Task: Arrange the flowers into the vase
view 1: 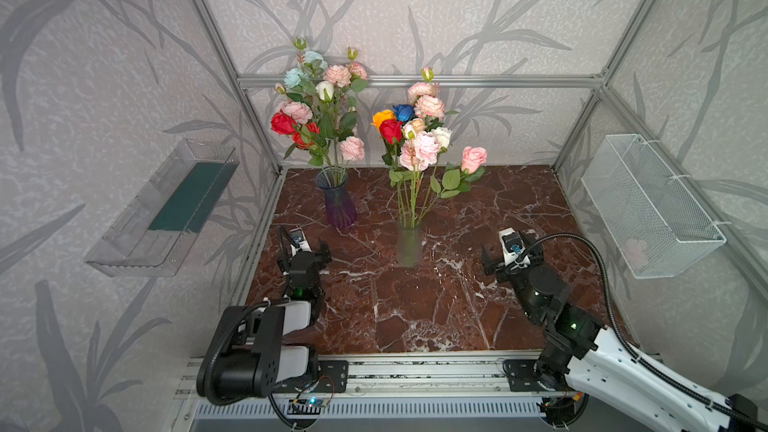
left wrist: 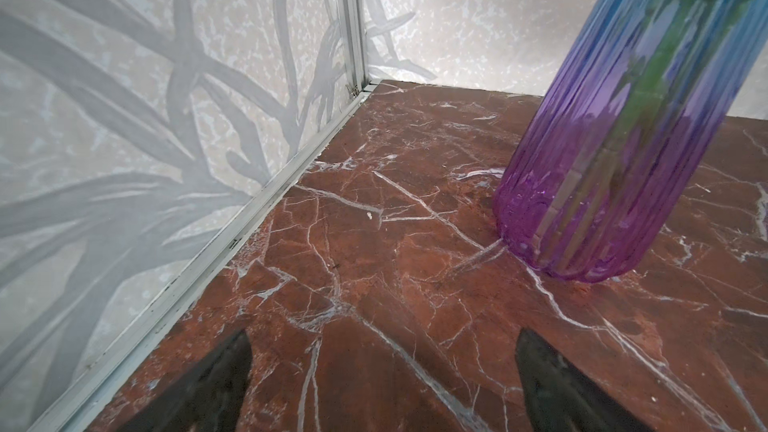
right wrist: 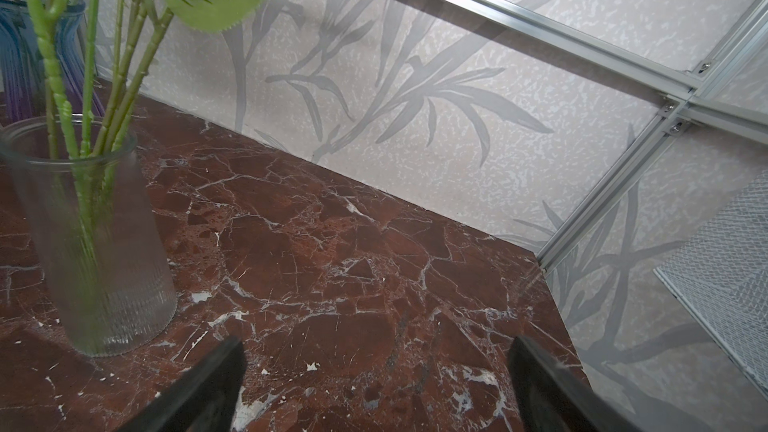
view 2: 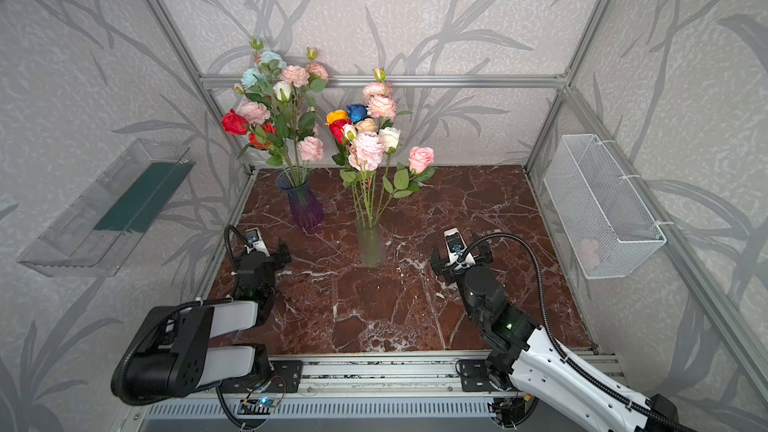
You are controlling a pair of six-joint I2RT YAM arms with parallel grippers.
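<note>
Two bunches of flowers stand in two vases on the red marble table [view 1: 415,309]. Pink, red, teal and cream flowers [view 1: 320,110] fill a blue-to-purple ribbed vase [view 1: 340,205] [left wrist: 615,151] at the back left. Pink, red, orange, blue and cream flowers [view 1: 415,135] sit in a clear ribbed vase [view 1: 409,247] [right wrist: 95,243] near the middle, and one pink rose [view 1: 473,158] leans out to the right. My left gripper [view 1: 304,255] [left wrist: 382,367] is open and empty, in front of the purple vase. My right gripper [view 1: 513,253] [right wrist: 376,367] is open and empty, right of the clear vase.
A clear plastic tray [view 1: 166,209] hangs on the left wall. A white mesh basket [view 1: 652,205] hangs on the right wall with something pale pink [view 1: 636,251] inside. Aluminium frame bars [view 1: 415,81] edge the cell.
</note>
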